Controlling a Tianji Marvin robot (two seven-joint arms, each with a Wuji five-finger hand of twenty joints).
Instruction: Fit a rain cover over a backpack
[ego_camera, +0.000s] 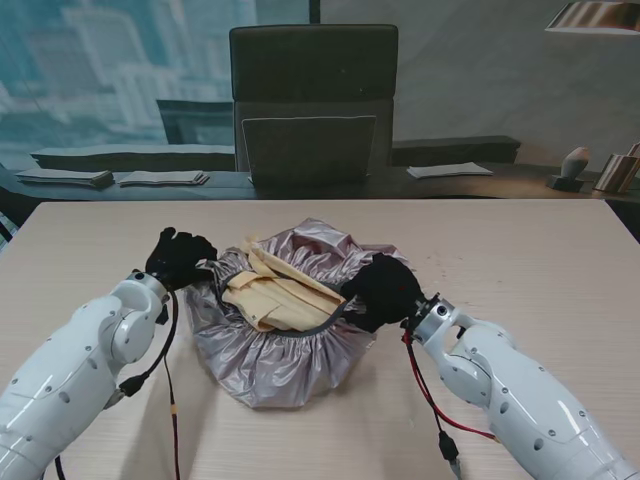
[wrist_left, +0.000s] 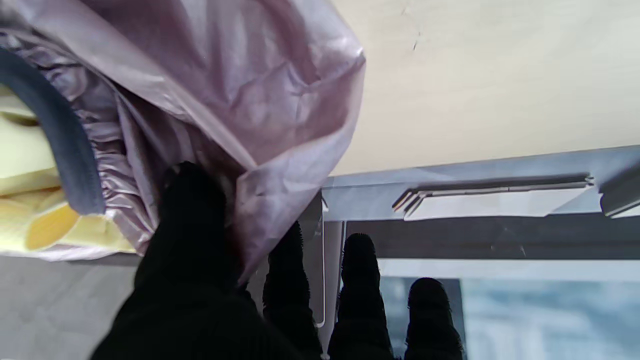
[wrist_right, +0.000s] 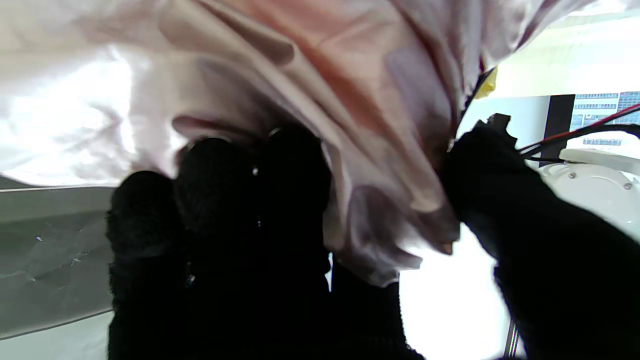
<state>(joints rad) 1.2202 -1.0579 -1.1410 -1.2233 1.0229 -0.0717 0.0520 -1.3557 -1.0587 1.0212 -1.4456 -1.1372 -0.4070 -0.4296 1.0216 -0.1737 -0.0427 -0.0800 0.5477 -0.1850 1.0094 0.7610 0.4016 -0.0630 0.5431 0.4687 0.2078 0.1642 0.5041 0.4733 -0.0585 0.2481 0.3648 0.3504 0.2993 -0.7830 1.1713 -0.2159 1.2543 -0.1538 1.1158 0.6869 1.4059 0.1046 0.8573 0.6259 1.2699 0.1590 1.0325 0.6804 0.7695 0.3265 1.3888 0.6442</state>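
— Cover (ego_camera: 270, 350), where is it lying?
— Mid-table (ego_camera: 90, 240), nearer the far edge, wrapping the pack (ego_camera: 268, 292).
— Hands?
— Left hand (ego_camera: 178, 258) is pinching the cover's left rim between thumb and fingers (wrist_left: 292, 260). Right hand (ego_camera: 381, 291) is clutching the right rim, fingers bunching fabric.

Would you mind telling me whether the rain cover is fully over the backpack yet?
Not yet. The rain cover is bunched around the backpack, whose yellow middle shows inside the dark elastic rim; the left hand and right hand hold its edges.
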